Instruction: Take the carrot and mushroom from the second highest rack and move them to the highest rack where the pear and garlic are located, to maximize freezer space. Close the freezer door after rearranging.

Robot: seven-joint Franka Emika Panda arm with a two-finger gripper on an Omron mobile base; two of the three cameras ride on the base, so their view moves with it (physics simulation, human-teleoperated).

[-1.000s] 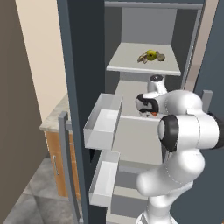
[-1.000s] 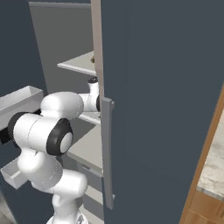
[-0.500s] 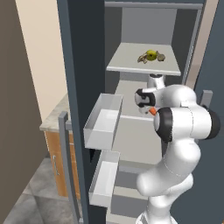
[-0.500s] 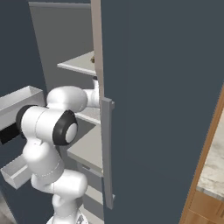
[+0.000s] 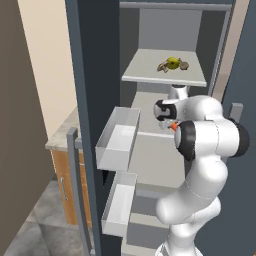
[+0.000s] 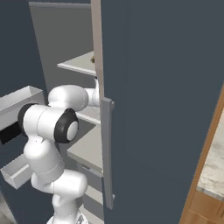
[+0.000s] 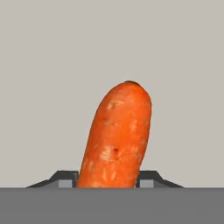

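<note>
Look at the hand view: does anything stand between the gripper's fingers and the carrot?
Nothing visible does. The carrot lies directly between the two fingertips of the gripper, which flank its near end, with bare grey shelf around it.

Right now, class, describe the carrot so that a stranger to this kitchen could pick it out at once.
Find the tall dark freezer with its door open and look at the second rack from the top, below the rack holding the pear. There the white arm's end effector sits around a carrot. It is the one bright orange, blunt-tipped thing against the pale grey racks.
</note>
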